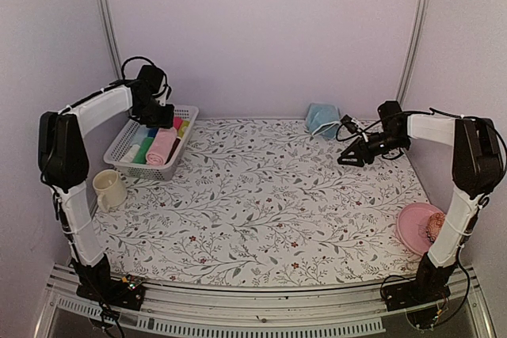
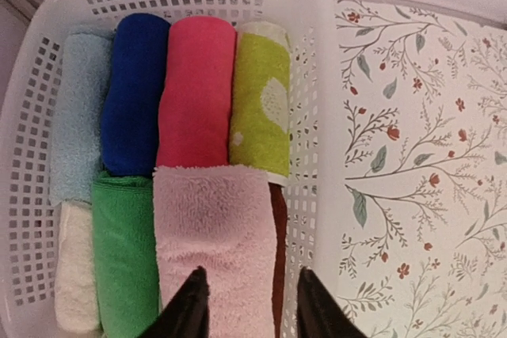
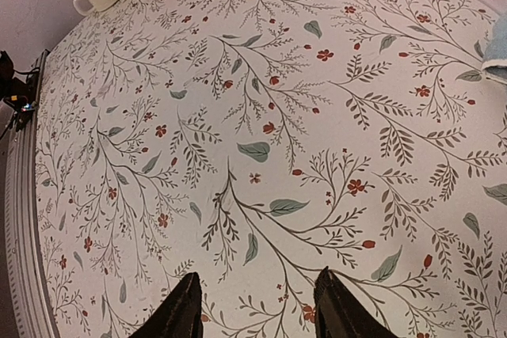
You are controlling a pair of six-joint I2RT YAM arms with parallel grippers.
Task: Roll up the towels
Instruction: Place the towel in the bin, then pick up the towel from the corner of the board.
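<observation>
Half-open and empty, the left fingers [image 2: 190, 310] are hovering over the fluffy pale pink towel roll [image 2: 212, 227] at lower frame, risking snagging and unrolling it; the right fingers [image 3: 181, 310] are gaping empty too.

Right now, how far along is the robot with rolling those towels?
Done: the pink towel lies rolled in the white basket among other rolls. In hand: nothing; the left gripper hovers open over that roll, and the right gripper is open above the patterned table, empty. Left: the light blue towel sits bunched, not rolled, at the table's far edge.
</observation>
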